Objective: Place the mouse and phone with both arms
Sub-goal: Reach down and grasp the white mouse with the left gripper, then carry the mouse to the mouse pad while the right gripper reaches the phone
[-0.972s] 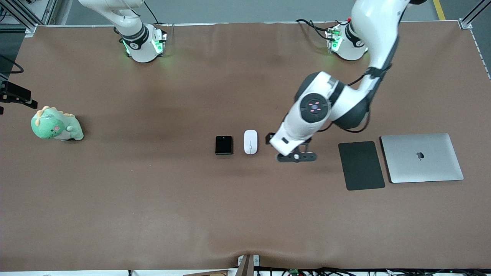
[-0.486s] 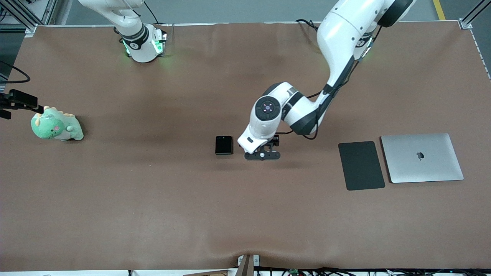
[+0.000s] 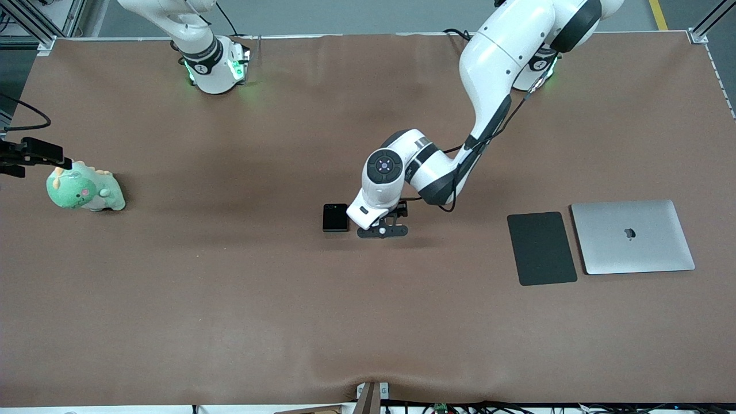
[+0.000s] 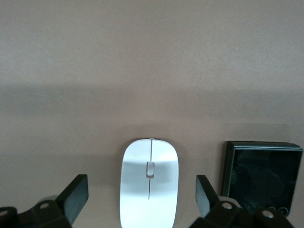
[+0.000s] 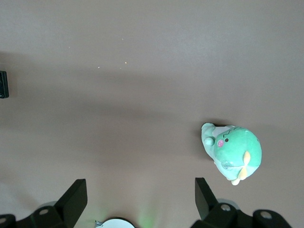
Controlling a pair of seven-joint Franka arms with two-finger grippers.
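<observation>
The white oval mouse [image 4: 149,183] lies on the brown table beside the black phone [image 3: 335,217], which also shows in the left wrist view [image 4: 262,171]. My left gripper [image 3: 382,223] is low over the mouse and open, with one finger [image 4: 76,197] on each side of it and not touching it. The left arm hides the mouse in the front view. My right gripper [image 5: 140,195] is open and empty, high over the table near the right arm's end. Its black hand [image 3: 34,152] shows at the edge of the front view.
A green plush dinosaur [image 3: 83,190] sits toward the right arm's end and also shows in the right wrist view [image 5: 235,152]. A dark grey pad [image 3: 541,247] and a closed silver laptop [image 3: 632,236] lie toward the left arm's end.
My left gripper has swung from beside the mouse, on the pad's side, to over the mouse, which it now hides in the front view. The right hand drifted slightly.
</observation>
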